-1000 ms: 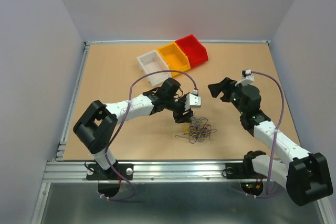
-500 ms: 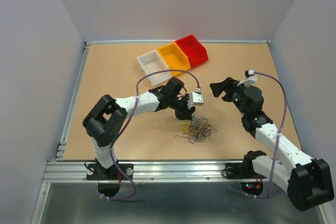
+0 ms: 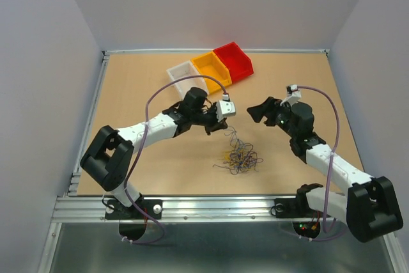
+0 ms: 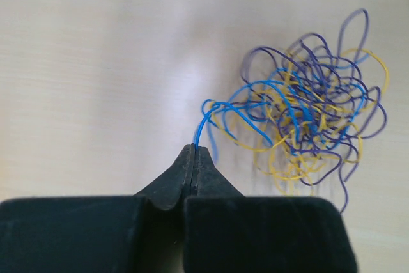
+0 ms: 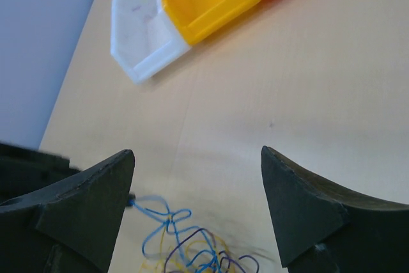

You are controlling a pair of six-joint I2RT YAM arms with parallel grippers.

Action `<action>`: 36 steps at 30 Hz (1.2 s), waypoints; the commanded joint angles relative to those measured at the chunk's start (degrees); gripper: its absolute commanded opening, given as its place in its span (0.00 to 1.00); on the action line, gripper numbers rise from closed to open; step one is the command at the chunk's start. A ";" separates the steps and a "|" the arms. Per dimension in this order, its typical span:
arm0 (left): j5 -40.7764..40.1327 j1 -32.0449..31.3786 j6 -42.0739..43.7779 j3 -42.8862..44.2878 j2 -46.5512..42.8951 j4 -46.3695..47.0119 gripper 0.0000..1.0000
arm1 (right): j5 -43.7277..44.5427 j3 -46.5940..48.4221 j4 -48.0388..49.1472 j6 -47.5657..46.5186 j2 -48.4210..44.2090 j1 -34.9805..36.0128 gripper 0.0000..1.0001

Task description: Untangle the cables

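1. Pulled one end of a blue cable [image 4: 214, 114] up out of the cables [image 3: 240, 156] since one second ago, with the left fingers [image 4: 194, 153].
2. Left the rest as one loose tangle of blue, yellow-orange and dark purple strands, lying on the bare desk [image 3: 140, 94], about the middle from left to right and nearer to the front edge than to the bins.
3. Seen by the left wrist camera to the right of the tips and beyond them, with the blue strand running from the tips in a few loops into the tangle.
4. Closed fully on that blue end, tips pressed together with only the thin strand between them. Stood wider one second ago, low over the heap. Now further back and to the left, raised above the desk.
5. Nothing held in the right fingers [image 3: 259, 109]. Spread wide, hanging above the desk to the right of the heap, pointing left, well apart from the cables. Shifted a little to the left since before.
6. Seen by the right wrist camera between those wide tips: blue loops low in the picture, bins further back.
7. Lined up at the far side of the desk in a slanting row, side against side: white bin [image 3: 177, 72], yellow bin [image 3: 220, 76], red bin [image 3: 243, 68], open tops upward.
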 commanded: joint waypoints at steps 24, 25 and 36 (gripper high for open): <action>4.83 8.45 -8.40 -2.06 -12.18 11.48 0.00 | -6.39 11.18 8.70 -13.06 19.92 17.89 0.81; 4.38 8.44 -10.15 -1.80 -12.53 12.44 0.00 | -3.42 11.80 8.34 -13.41 20.89 19.20 0.81; -1.49 8.36 -15.09 23.14 -16.31 3.50 0.00 | 14.26 17.60 3.51 -7.01 34.25 19.65 0.54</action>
